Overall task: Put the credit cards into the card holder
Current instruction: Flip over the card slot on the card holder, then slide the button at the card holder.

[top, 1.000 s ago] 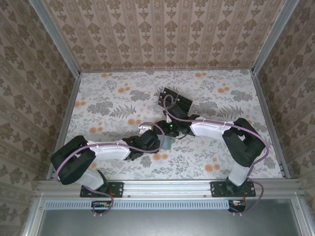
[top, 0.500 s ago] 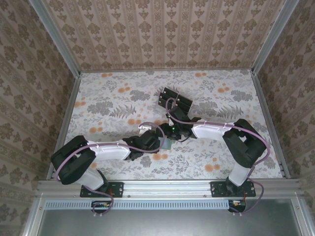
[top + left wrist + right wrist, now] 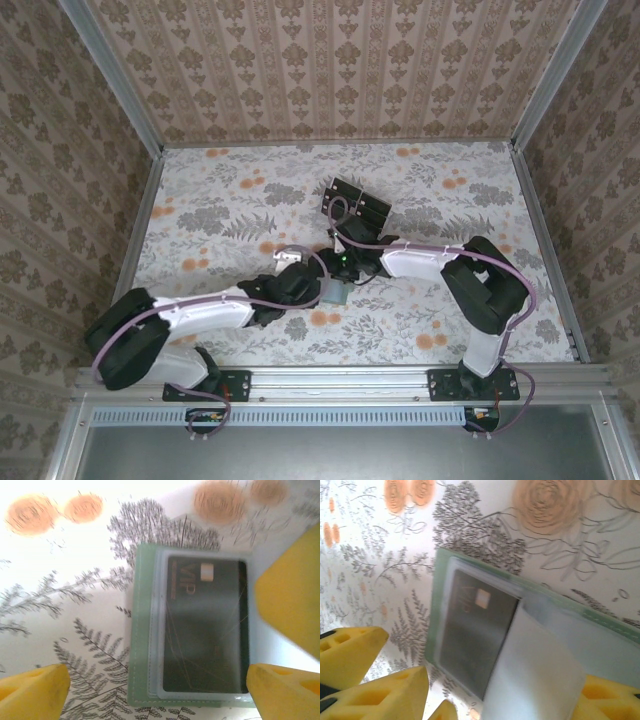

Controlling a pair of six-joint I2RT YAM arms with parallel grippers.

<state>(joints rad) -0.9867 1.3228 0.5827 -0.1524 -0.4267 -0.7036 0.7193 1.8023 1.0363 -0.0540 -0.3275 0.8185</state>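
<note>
**Both hands meet over the open card holder, one VIP card inside**

In the top view, your left arm stretches low from its base toward the middle of the floral surface (image 3: pixel 220 220). Your right arm folds at the elbow and reaches leftward to the same spot. The left hand (image 3: pixel 303 285) and the right hand (image 3: pixel 338 268) are just beside each other, with the card holder (image 3: pixel 336 293) lying flat below them.

In the left wrist view, your left hand (image 3: pixel 155 685) is released. Its yellow fingertips (image 3: pixel 35 692) are spread wide, the left one apart from the card holder (image 3: pixel 142 630) and the right one at its edge.

In the right wrist view, your right hand (image 3: pixel 505 695) is also spread. A clear sleeve flap (image 3: pixel 535 670) of the card holder (image 3: pixel 434 615) stands raised between its fingers. You cannot tell whether a finger touches that flap.

The one credit card (image 3: pixel 205 630) in the holder sits under the clear sleeve. It reads "VIP" beside a pale chip. The right wrist view shows the same credit card (image 3: pixel 475 625) and chip, but its lettering is too blurred to read.

Farther back on the surface, right beside your right hand, is a dark cluster of black cards (image 3: pixel 355 203). It is too small to count.
</note>
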